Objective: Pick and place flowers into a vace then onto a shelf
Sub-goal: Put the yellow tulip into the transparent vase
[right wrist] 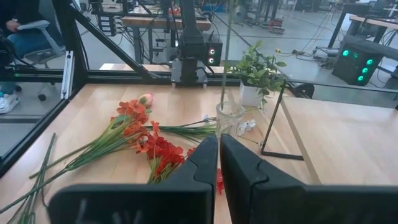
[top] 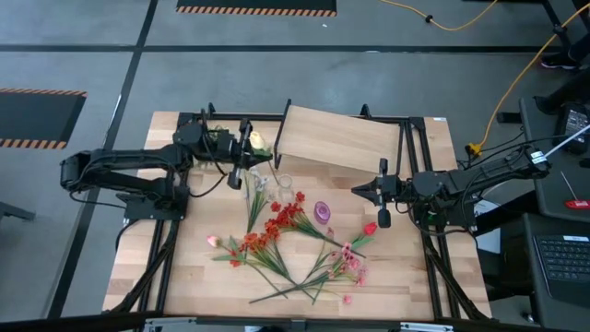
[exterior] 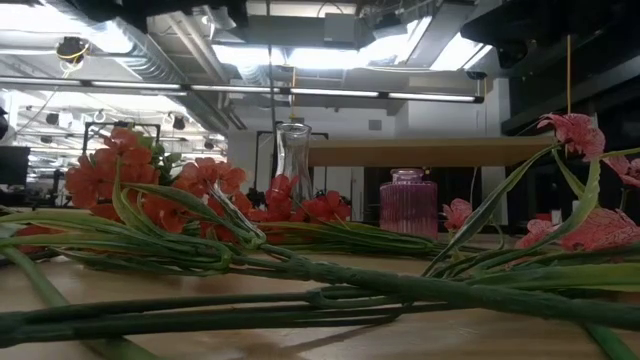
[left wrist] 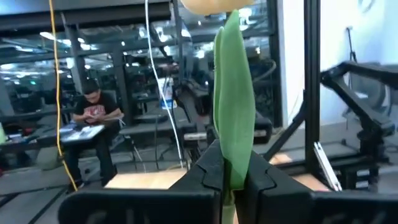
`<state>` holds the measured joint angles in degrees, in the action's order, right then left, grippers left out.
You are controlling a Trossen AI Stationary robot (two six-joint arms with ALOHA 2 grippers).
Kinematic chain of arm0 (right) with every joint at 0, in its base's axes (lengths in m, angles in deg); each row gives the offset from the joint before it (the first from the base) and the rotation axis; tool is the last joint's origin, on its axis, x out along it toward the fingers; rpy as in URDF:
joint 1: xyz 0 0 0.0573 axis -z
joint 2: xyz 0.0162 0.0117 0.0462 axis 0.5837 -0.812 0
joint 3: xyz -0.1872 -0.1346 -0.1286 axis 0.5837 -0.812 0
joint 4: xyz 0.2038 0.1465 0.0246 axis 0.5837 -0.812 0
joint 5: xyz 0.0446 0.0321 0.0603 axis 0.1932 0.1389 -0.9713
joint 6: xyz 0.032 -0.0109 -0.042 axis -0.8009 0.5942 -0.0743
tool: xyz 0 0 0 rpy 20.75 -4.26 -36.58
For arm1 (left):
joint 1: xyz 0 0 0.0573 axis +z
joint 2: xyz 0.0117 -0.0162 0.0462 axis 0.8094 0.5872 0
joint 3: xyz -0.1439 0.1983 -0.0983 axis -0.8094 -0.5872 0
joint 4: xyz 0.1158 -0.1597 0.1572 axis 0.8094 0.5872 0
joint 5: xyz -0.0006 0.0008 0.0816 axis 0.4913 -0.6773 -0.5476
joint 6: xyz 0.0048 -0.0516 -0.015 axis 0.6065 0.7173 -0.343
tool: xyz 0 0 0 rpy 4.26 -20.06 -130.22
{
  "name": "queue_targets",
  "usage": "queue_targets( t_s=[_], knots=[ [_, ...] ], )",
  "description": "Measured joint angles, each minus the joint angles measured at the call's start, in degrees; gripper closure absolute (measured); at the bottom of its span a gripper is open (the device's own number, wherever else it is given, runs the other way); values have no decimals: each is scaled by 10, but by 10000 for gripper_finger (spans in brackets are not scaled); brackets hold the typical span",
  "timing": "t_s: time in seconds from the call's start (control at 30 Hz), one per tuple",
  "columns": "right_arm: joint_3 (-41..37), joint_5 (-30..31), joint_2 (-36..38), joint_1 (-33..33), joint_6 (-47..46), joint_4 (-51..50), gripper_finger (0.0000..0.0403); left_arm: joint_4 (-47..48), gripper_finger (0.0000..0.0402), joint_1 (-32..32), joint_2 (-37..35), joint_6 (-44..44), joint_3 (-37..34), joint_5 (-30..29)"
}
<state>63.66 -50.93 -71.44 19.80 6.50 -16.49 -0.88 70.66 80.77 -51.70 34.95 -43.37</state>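
My left gripper (top: pixel 251 150) is over the table's far left part, shut on a flower with a pale yellow bloom (top: pixel 259 143) and a green leafy stalk (left wrist: pixel 233 93). In the right wrist view the stalk (right wrist: pixel 226 56) runs down to the mouth of the clear glass vase (right wrist: pixel 230 119); I cannot tell whether it is inside. Loose red (top: pixel 287 217), orange (top: pixel 253 243) and pink (top: pixel 347 265) flowers lie flat on the table. The wooden shelf (top: pixel 337 140) stands at the far edge. My right gripper (top: pixel 357 191) hovers shut, right of the vase. My left gripper pinches the yellow flower between its two fingers (left wrist: pixel 208 171) on the leafy stalk (left wrist: pixel 235 158), some way below the bloom. The fingers come level from the table's left and lie across the stalk. The flower stands upright, bloom on top.
A small pink glass vase (top: pixel 322 211) stands between the clear vase and my right gripper. A leafy green tuft in a white pot (right wrist: pixel 257 73) sits by the left arm at the far edge. The shelf's thin black legs (right wrist: pixel 272 124) stand right behind the clear vase. A person sits beyond the table.
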Motion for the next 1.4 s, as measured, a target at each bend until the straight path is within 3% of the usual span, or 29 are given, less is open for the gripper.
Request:
queue_targets(
  t_s=[0.73,1.4],
  knots=[
    [0,0,0,0,44,-2,380,-12,393,50,5,81,0,-2],
    [0,0,0,1,48,-9,379,-34,392,47,180,48,0,-3]
  ],
)
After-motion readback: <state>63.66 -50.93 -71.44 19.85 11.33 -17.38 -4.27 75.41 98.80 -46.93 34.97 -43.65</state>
